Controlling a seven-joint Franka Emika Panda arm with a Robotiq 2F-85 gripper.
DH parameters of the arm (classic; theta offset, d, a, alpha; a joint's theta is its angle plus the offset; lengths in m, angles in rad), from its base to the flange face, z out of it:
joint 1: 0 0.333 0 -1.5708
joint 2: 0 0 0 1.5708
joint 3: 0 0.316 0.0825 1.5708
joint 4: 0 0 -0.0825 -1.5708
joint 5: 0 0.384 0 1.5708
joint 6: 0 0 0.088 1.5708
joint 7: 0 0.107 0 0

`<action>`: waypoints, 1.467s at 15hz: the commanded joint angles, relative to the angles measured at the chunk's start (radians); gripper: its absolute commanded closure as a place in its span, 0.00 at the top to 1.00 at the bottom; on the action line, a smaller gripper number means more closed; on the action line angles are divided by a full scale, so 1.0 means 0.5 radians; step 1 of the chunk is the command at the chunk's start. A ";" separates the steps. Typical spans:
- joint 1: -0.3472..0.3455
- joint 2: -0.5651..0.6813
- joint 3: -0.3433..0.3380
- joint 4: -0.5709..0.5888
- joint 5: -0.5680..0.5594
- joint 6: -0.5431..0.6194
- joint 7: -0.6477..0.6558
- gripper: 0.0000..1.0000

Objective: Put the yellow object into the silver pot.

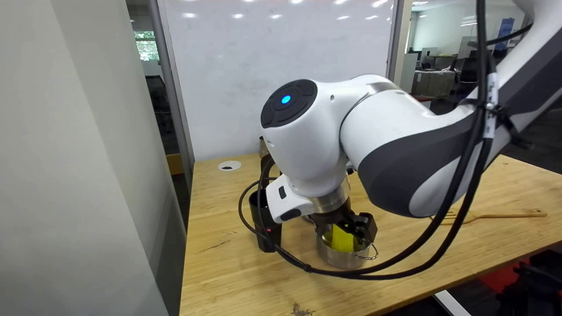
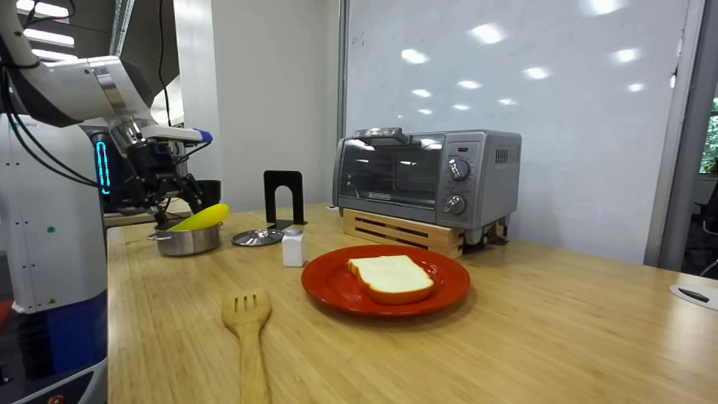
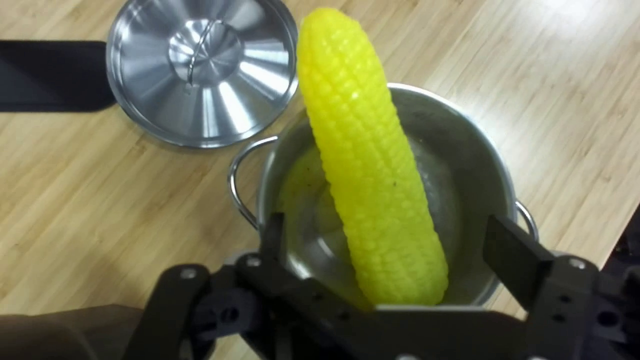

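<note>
The yellow object is a yellow corn cob (image 3: 370,165) that leans in the silver pot (image 3: 460,135). Its lower end is inside and its upper end sticks out over the rim towards the lid. The corn (image 1: 342,239) (image 2: 203,217) and the pot (image 1: 339,259) (image 2: 190,241) show in both exterior views. My gripper (image 3: 382,222) is open, with one finger on each side of the corn's lower part. Gaps show between both fingers and the corn. In an exterior view the gripper (image 2: 178,213) is low at the pot, with its fingertips near the rim.
A silver lid (image 3: 205,75) lies beside the pot. A black mug (image 1: 265,219) stands close to the gripper. A black bookend (image 2: 283,193), white shaker (image 2: 293,248), red plate (image 2: 331,283) with bread (image 2: 395,275), toaster oven (image 2: 420,179) and wooden spatula (image 2: 247,320) are on the table.
</note>
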 commanded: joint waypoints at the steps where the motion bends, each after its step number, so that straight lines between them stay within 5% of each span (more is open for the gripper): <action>1: -0.057 -0.211 0.045 -0.067 0.059 -0.074 0.091 1.00; 10: -0.278 -1.094 -0.117 -0.361 0.568 -0.002 0.053 1.00; 15: -0.426 -1.534 -0.457 -0.572 0.754 0.074 0.016 1.00; 22: -0.697 -1.678 -0.975 -0.751 0.962 0.209 0.048 1.00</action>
